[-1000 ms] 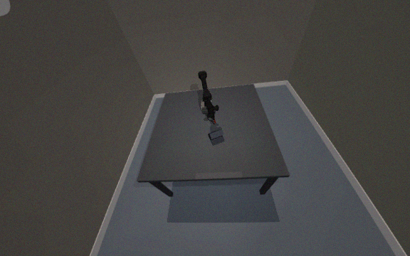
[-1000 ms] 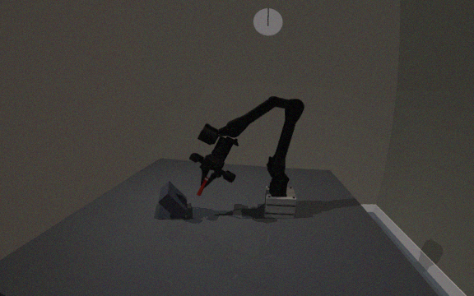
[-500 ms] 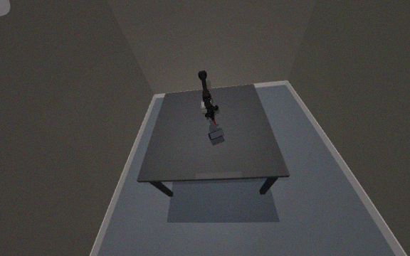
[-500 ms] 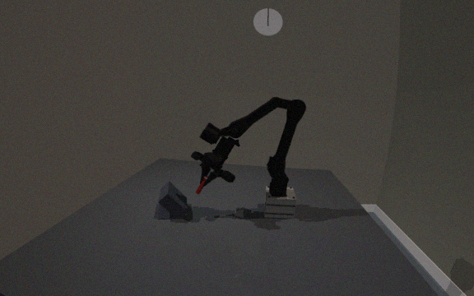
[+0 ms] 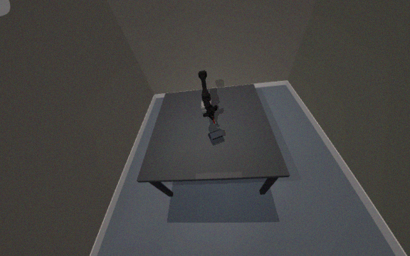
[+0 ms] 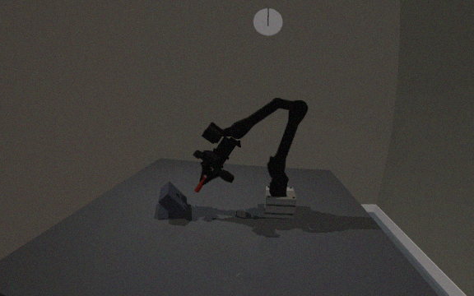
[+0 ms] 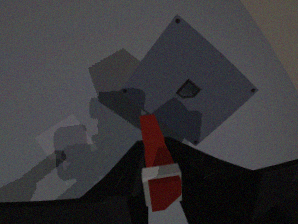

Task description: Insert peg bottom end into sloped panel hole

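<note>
The red peg [image 5: 213, 121] [image 6: 200, 184] [image 7: 153, 131] has flat sides and is held tilted in the air, its lower end pointing down toward the panel. My gripper [image 5: 212, 118] [image 6: 204, 177] [image 7: 153, 146] is shut on it near its upper end. The grey-blue sloped panel [image 5: 216, 134] [image 6: 174, 202] [image 7: 215, 65] stands in front of the gripper. Its angular, many-sided hole [image 7: 188, 89] shows in the wrist view, right of and above the peg's lower end. The peg is apart from the panel and outside the hole. The inside of the hole is dark.
The arm's pale base block [image 6: 281, 201] stands on the dark table [image 5: 176, 153] [image 6: 229, 255], behind the gripper. Shadows of the arm fall on the table and across part of the panel's face. Small dark dots mark the panel's corners.
</note>
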